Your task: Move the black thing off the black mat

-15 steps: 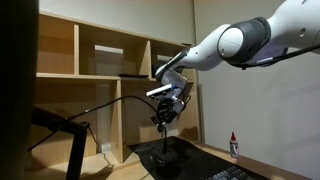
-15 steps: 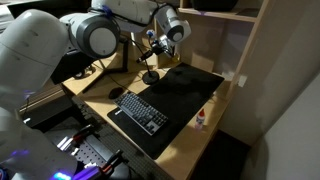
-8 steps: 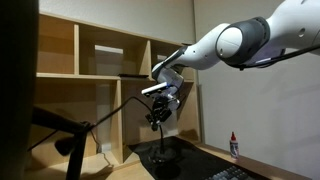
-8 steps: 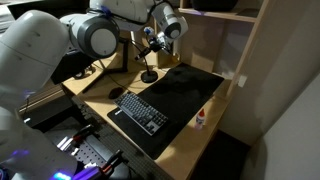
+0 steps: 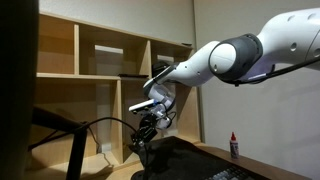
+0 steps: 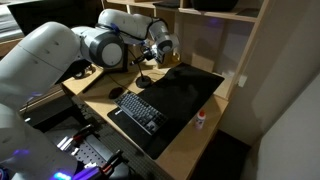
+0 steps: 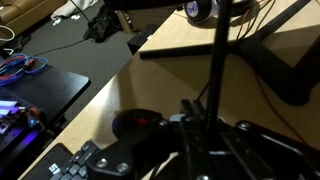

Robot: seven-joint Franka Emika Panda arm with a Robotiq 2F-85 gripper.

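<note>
The black thing has a stubby base [image 6: 143, 81] that sits on the bare wood just beside the edge of the black mat [image 6: 188, 92]. Its thin neck [image 7: 216, 60] rises through my gripper to a small head [image 7: 200, 10]. My gripper [image 6: 151, 60] is shut on the neck, low over the desk. In an exterior view the gripper [image 5: 148, 121] hangs above the base [image 5: 140, 173], at the edge of the black mat [image 5: 195, 160]. In the wrist view the fingers [image 7: 205, 122] close round the neck and the base [image 7: 136, 122] is hidden.
A black keyboard [image 6: 140, 110] lies on the mat and shows in the wrist view [image 7: 62, 165]. A small bottle [image 6: 201, 118] stands near the middle of the desk's right edge. Wooden shelves [image 5: 100, 80] rise behind the desk. A black stand [image 7: 250, 50] lies on the desk.
My gripper has moved down and sideways, away from the mat's middle, with the black thing in it. The base is on the wood beside the mat's edge.
</note>
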